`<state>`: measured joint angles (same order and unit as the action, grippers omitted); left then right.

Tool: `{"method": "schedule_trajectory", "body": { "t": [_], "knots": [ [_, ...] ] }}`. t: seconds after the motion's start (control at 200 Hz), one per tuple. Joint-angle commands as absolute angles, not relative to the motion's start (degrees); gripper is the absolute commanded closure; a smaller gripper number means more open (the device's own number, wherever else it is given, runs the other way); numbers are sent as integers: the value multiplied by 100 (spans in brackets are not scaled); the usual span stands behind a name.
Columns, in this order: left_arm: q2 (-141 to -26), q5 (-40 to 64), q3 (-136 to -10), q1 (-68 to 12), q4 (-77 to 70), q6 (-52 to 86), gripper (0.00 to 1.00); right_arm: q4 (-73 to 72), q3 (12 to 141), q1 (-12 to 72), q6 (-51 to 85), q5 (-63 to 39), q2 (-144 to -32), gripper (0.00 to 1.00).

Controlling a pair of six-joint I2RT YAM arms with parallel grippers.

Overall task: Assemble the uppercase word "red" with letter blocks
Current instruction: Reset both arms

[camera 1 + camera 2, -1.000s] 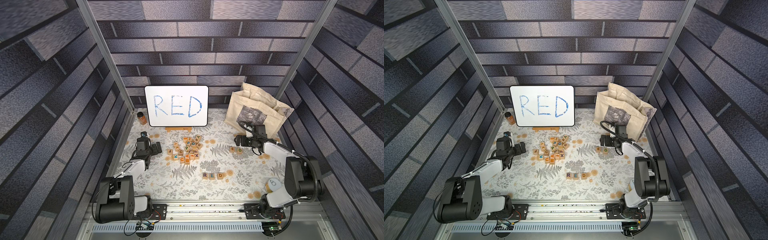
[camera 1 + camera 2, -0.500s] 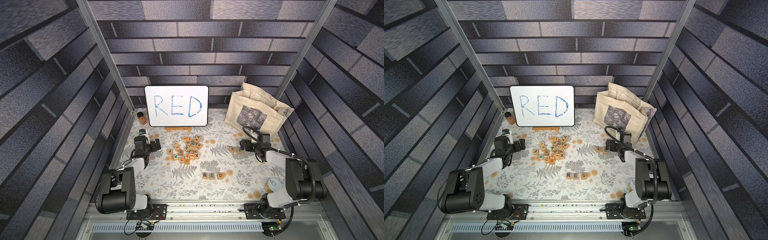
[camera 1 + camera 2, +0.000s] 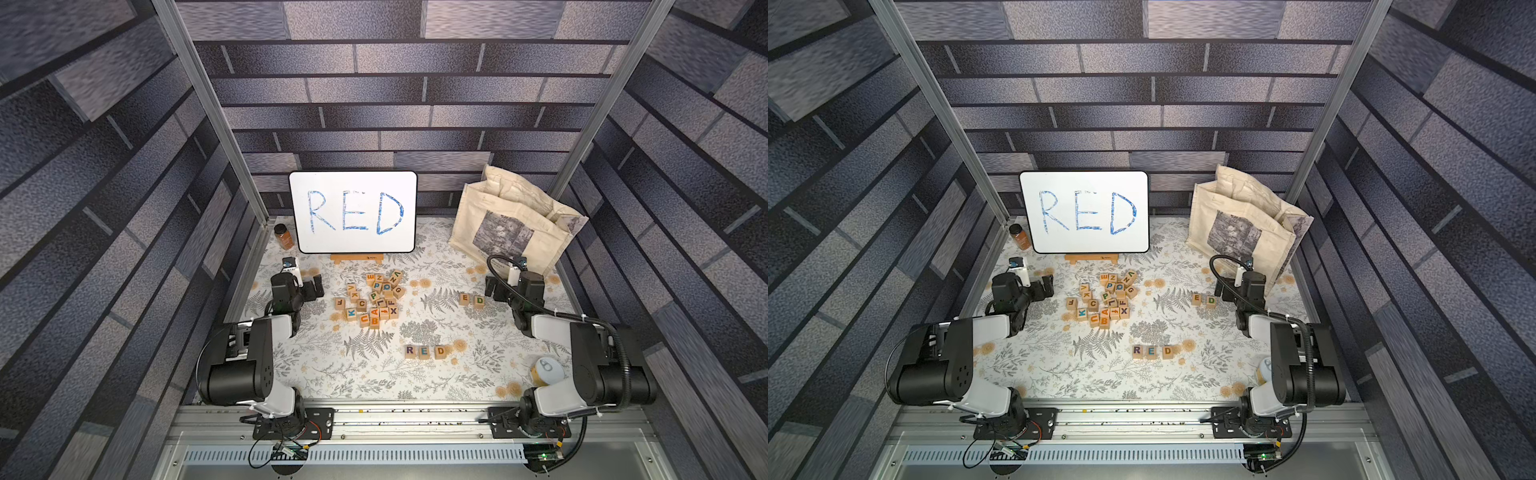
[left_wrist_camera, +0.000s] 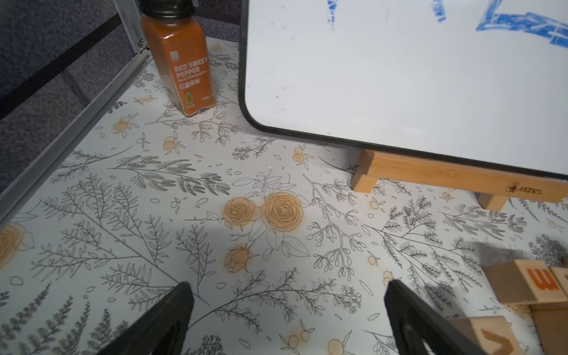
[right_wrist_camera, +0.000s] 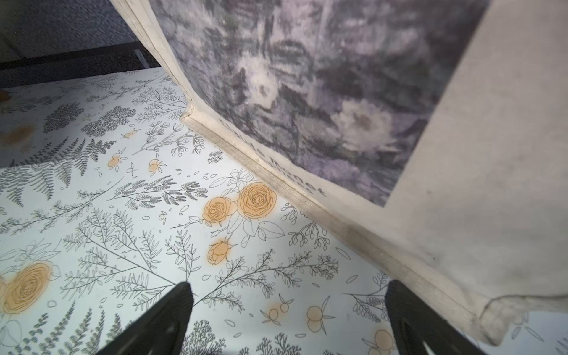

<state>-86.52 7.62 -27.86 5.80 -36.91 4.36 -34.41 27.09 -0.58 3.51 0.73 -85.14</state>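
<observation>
Three letter blocks stand side by side near the table's front middle in both top views: dark-purple R [image 3: 409, 350] [image 3: 1136, 350], teal-green E [image 3: 424, 351] [image 3: 1151, 351] and orange D [image 3: 440, 351] [image 3: 1167, 351], reading RED. My left gripper [image 3: 312, 286] [image 3: 1044, 286] [image 4: 287, 295] hovers open at the far left over bare mat, left of the loose pile. The right gripper [image 3: 494, 289] [image 3: 1225, 286] [image 5: 285, 295] is open at the far right, beside the tote bag. Neither holds anything, and both are far from the row.
A pile of loose letter cubes [image 3: 374, 299] [image 4: 528, 282] lies mid-table. An orange E [image 3: 464, 297] and a green D [image 3: 479, 300] sit near the right gripper. At the back stand a whiteboard [image 3: 353, 212] [image 4: 399, 76], a spice jar [image 3: 284, 237] [image 4: 181, 61] and a tote bag [image 3: 511, 224] [image 5: 399, 107]. A cup [image 3: 546, 370] stands by the right arm's base.
Both arms have shifted only a little. The grippers stay open near the table's sides, and the blocks have not moved.
</observation>
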Motion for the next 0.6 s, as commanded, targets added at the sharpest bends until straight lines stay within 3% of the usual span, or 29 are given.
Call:
{"method": "schedule_trajectory", "body": {
  "t": [0.0,0.115,0.16,0.596],
  "knots": [
    [-8680,351,-2717,413,-4012,157,0,-4138,2498,-57,261,133,-8445,0],
    [-8951,-145,-2351,369,-4990,264,0,-4902,2173,146,34,319,-8702,0],
    [-8845,-258,-2454,320,-4555,258,0,-5678,1925,149,49,291,-8889,0],
    [-8858,-368,-2392,283,-4745,249,0,-5341,2025,167,83,486,-8813,0]
  ]
}}
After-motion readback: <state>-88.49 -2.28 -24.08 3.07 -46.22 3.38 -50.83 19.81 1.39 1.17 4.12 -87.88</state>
